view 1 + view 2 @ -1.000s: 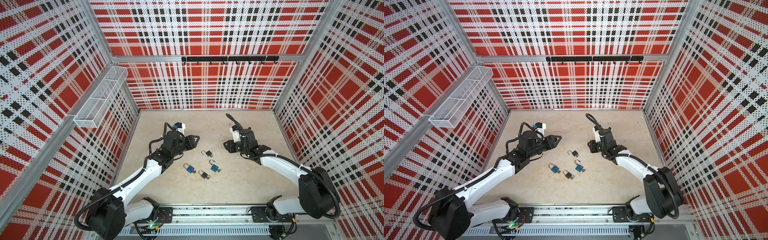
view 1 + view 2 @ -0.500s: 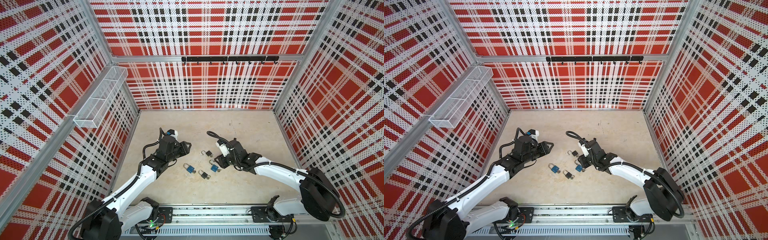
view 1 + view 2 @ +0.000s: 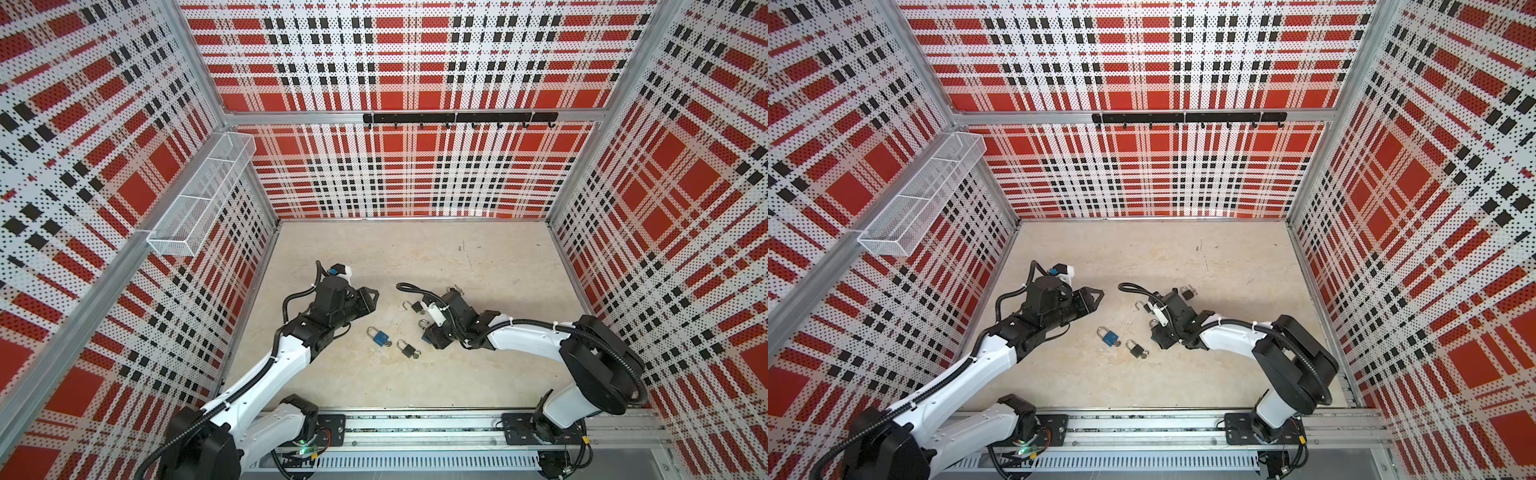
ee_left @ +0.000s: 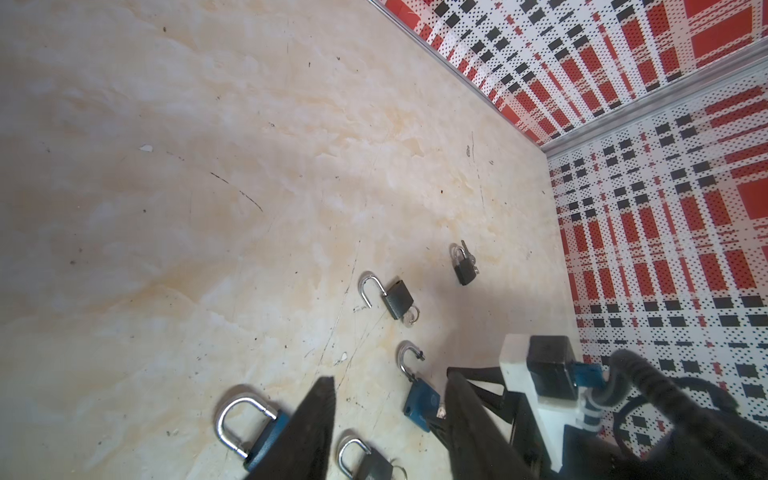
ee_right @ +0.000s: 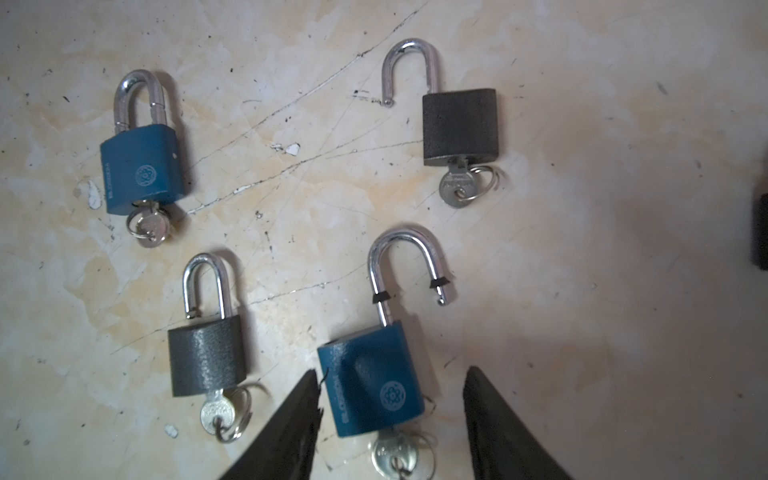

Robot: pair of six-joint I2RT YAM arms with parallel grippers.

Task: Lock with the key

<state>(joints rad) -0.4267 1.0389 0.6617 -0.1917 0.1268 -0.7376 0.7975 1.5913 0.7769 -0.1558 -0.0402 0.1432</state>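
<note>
In the right wrist view the pale, scuffed table [image 3: 415, 257] is largest; both top views show the left arm [image 3: 286, 353] and the right arm [image 3: 523, 336] both bent in toward its middle.

The right gripper [image 5: 388, 372] is low over the table with its jaws apart. Its fingers [image 5: 490, 424] stand on either side of the blue open padlock [image 5: 370, 386], which lies flat between them. One finger is just beside the body's edge, the other clear of it. Whether the nearer finger touches the lock I cannot tell; nothing is clamped. The left gripper [image 4: 390, 376] also has its jaws apart and holds nothing; it is near the locks, clear of the right gripper.

The blue open padlock's shackle [image 5: 402, 235] points away from the right gripper, out past the fingertips, with one end sprung free of the body. Farther out the same way lies the black open padlock [image 5: 459, 124]. On the side toward the left gripper, the grey open padlock [image 5: 205, 357] lies just beside the right gripper's finger, and the blue shut padlock [image 5: 141, 166] farther out beyond it. A fifth padlock [image 4: 465, 272], black, lies beyond the right gripper as seen from the left one.

Smallest is the key [image 5: 395, 453], seated in the bottom of the blue open padlock, back between the right gripper's fingers. The three other locks near that gripper each carry their own, like the grey one's key [image 5: 218, 411].
</note>
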